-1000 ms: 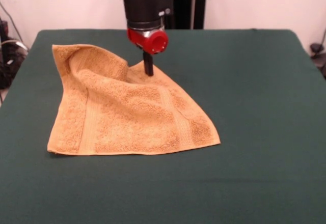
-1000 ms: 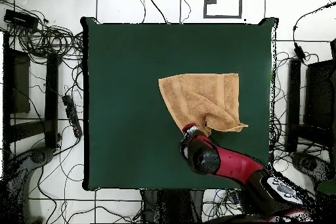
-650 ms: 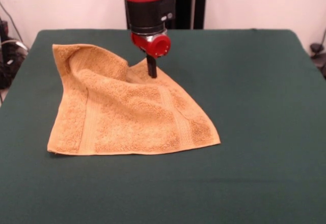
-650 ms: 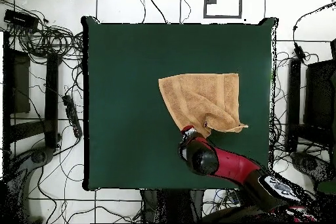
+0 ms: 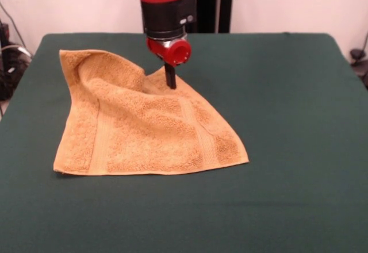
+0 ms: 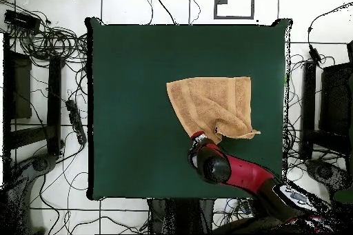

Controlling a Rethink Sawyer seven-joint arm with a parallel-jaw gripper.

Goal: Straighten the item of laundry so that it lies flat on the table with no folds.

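Fingers (image 5: 170, 76) on my gripper show from the front only as one dark stub below the red wrist, and I cannot tell whether they are spread or pressed together; overhead the arm covers them. From the front view their tip sits at the towel's far corner, touching or just above the cloth, I can't say which. I see the arm (image 6: 238, 171) overhead reaching in from the bottom edge, its wrist over the towel's lower corner. The towel (image 5: 146, 123) lies on the table (image 5: 287, 121), orange-tan terry, mostly spread out but not flat. In the front view its left rear part is humped up into a raised fold with a shadowed crease beside the gripper, and the right side runs down as a slanted edge to a pointed near corner. Woven border bands show near the left edge and across the right part. Overhead, the towel (image 6: 214, 105) sits right of the table's centre, well inside the green top (image 6: 131, 108), with a thin pointed tip on its lower right.
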